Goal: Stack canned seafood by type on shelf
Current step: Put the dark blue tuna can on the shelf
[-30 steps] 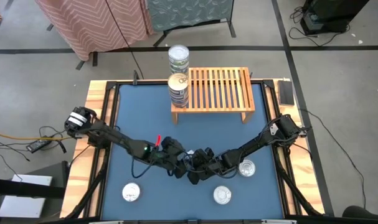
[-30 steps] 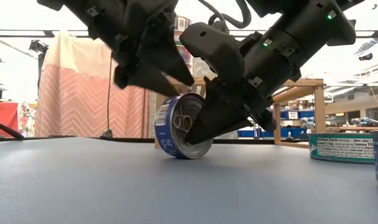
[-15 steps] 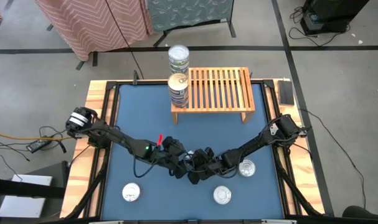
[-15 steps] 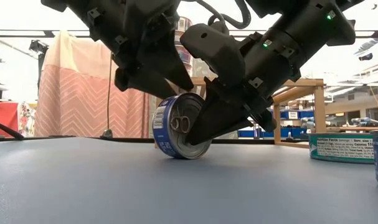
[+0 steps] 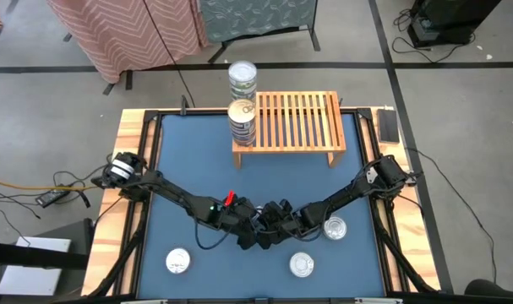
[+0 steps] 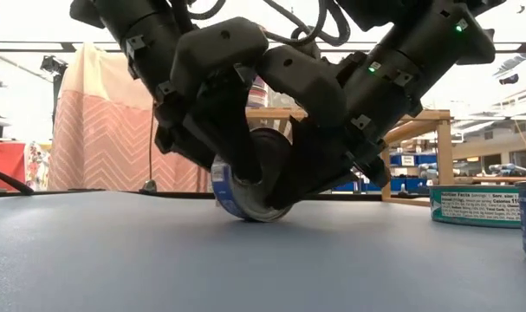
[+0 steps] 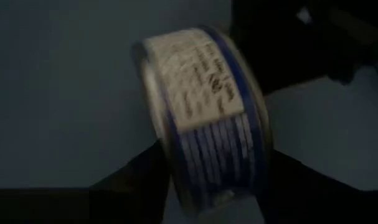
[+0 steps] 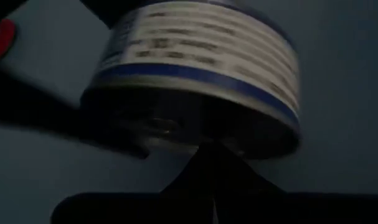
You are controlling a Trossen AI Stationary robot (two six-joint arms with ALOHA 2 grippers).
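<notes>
Table [image 5: 167,160] surface is a blue mat framed in light wood, mostly bare across its middle and left. A slatted wooden shelf [image 5: 294,120] stands at the far edge, its right part unoccupied; a stack of tins [image 5: 242,122] sits on its left end, with a second stack [image 5: 242,82] just behind it. Three flat tins lie along the near side, well apart: one near-left [image 5: 178,262], one near-centre [image 5: 302,265], one to the right [image 5: 335,227] beside the right arm.

Both arms reach in low and meet at the near centre, crowding that spot. Between them a blue-labelled tin [image 6: 245,195] stands on its rim on the mat, tipped, its flat ends facing sideways and its axis roughly level. The left end effector [image 5: 248,235] straddles the tin with a finger [image 7: 132,180] on each flat end, partly parted around it. The right end effector [image 5: 273,230] has its fingers pressed together, the tip against the tin's lower rim.
</notes>
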